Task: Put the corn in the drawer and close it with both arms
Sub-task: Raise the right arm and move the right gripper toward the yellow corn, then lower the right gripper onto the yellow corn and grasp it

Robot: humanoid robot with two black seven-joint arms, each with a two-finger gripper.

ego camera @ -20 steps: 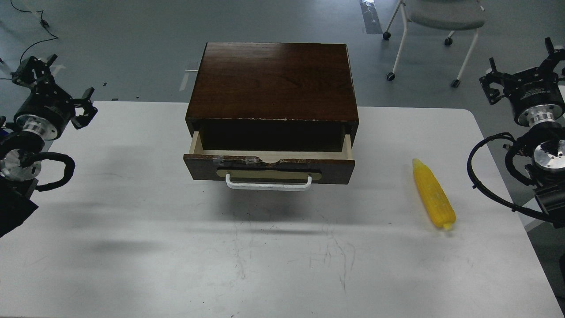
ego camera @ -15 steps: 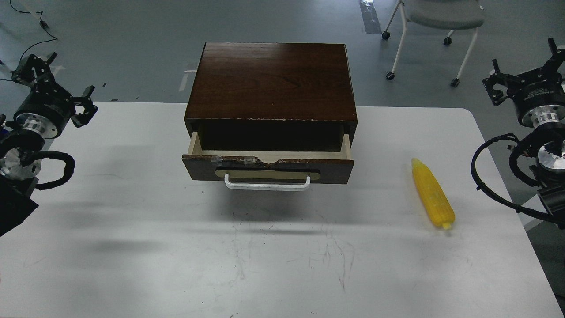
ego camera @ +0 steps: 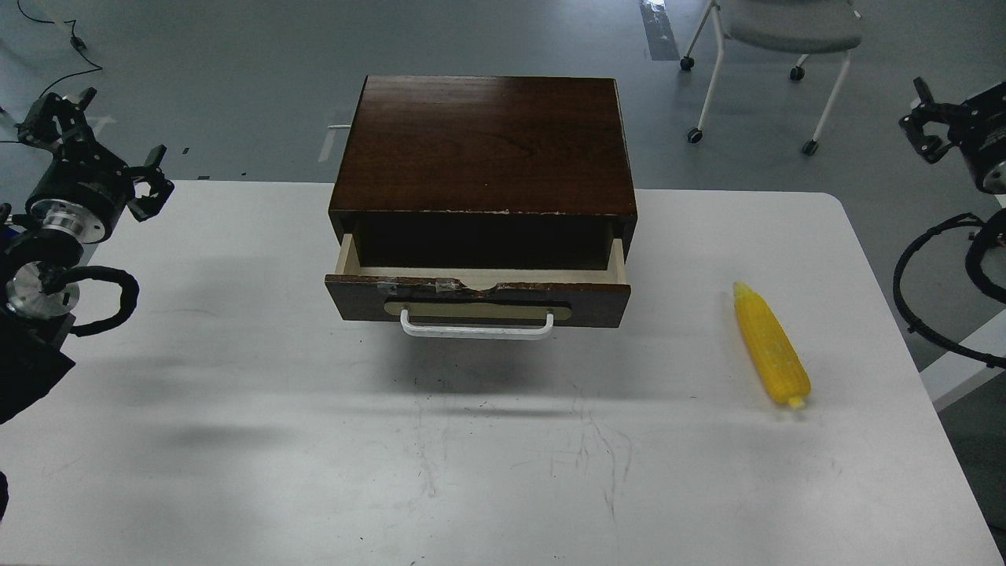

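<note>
One head view looks forward and down over the white table (ego camera: 236, 440), cabinet (ego camera: 483, 141) at 12 o'clock, moderately near.

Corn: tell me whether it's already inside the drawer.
No, the corn lies on the white table, to the right of the open drawer and apart from it.
</note>
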